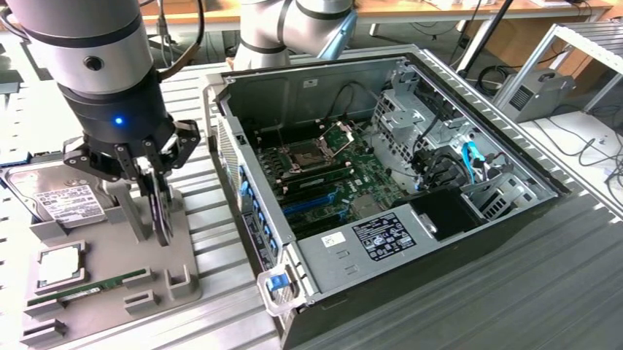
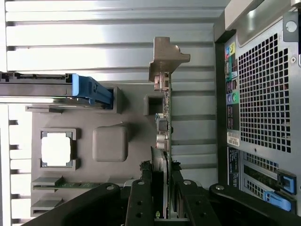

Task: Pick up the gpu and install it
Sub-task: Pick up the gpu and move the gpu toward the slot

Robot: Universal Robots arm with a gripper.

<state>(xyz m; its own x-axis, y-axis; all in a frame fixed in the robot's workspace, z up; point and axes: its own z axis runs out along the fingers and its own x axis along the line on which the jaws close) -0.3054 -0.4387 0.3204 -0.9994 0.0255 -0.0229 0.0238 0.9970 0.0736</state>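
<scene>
The gpu (image 1: pixel 162 219) hangs on edge above the grey parts holder (image 1: pixel 107 281), a thin card seen nearly edge-on with its dark cooler facing sideways. My gripper (image 1: pixel 154 191) reaches down over it with its black fingers closed on the card's upper edge. In the wrist view the gpu (image 2: pixel 163 122) runs away from the camera as a narrow strip, ending in its silver bracket (image 2: pixel 165 59). There the gripper (image 2: pixel 160 178) has one finger pressed against each face of the board. The open computer case (image 1: pixel 389 182) lies at the exterior view's right with its motherboard slots (image 1: pixel 311 204) exposed.
On the holder lie a hard drive (image 1: pixel 58 200), a CPU (image 1: pixel 60 266) and a RAM stick (image 1: pixel 87 288). The case's perforated rear panel (image 2: pixel 263 94) stands close beside the holder. A second robot arm's base (image 1: pixel 282 29) rises behind the case. The table top is ribbed metal.
</scene>
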